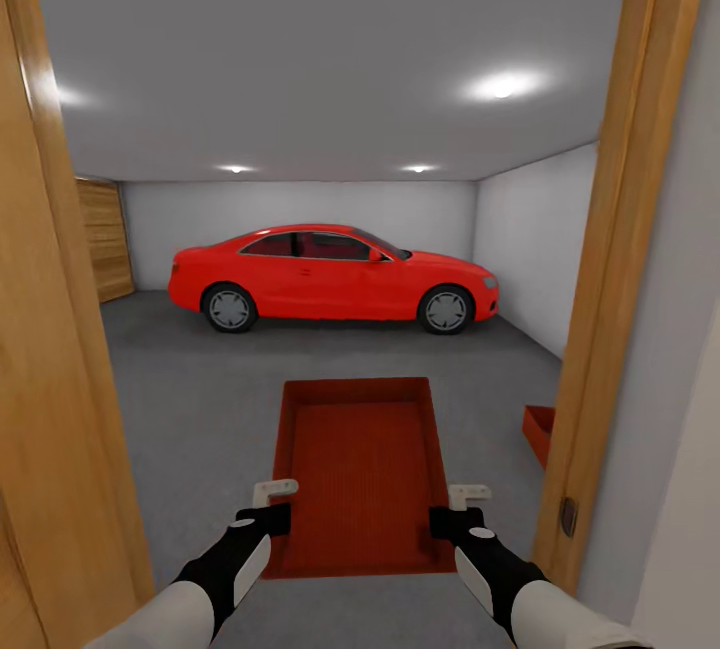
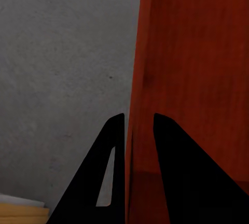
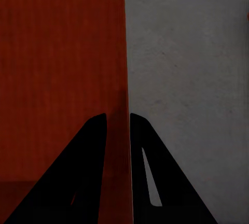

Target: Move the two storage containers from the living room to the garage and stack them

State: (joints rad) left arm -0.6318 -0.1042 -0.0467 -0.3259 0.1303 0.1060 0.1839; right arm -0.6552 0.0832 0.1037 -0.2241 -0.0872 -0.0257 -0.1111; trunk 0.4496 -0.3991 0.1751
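I hold one orange-red storage container [image 1: 362,474] in front of me, above the garage's dark grey floor [image 1: 190,399]. My left gripper [image 1: 268,519] is shut on its left wall, and my right gripper [image 1: 452,521] is shut on its right wall. In the left wrist view the gripper [image 2: 139,116] pinches the red wall [image 2: 197,53] between its black fingers. The right wrist view shows that gripper [image 3: 118,115] clamped the same way on the container [image 3: 62,42]. A corner of the second storage container [image 1: 538,431] rests on the floor at the right, mostly hidden by the door frame.
I am in a wooden doorway, with jambs close at the left [image 1: 60,349] and right [image 1: 610,279]. A red car [image 1: 330,279] is parked across the far side of the garage. White walls and a wooden panel [image 1: 105,239] bound the room.
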